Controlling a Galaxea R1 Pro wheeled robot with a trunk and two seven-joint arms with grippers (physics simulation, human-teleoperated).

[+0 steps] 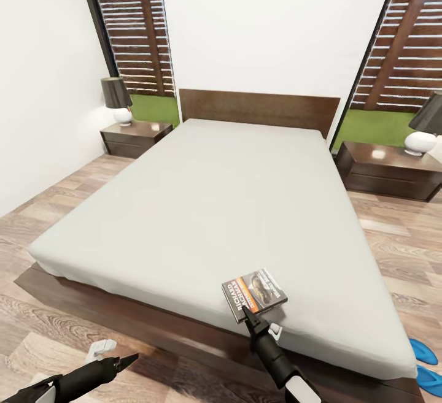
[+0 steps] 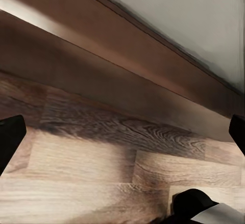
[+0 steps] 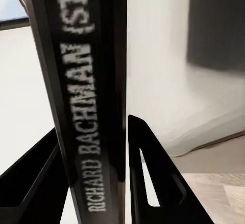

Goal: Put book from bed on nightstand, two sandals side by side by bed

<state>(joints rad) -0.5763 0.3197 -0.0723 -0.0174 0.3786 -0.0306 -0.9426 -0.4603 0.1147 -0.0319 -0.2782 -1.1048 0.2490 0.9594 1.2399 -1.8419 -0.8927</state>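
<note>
I see the large off-white bed [image 1: 227, 207] with its dark wooden frame. Above its foot edge is the thick dark paperback book [image 1: 254, 293], pinched by my right gripper [image 1: 247, 312]. My left gripper [image 1: 126, 363] hovers spread wide above the wood-plank floor [image 2: 76, 183].

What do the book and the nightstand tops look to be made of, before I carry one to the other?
The book looks like a thick paperback with a printed dark card cover, white lettering on its spine. The nightstand tops look like dark-brown wood with a glossy finish, going by the bright reflections on them.
</note>
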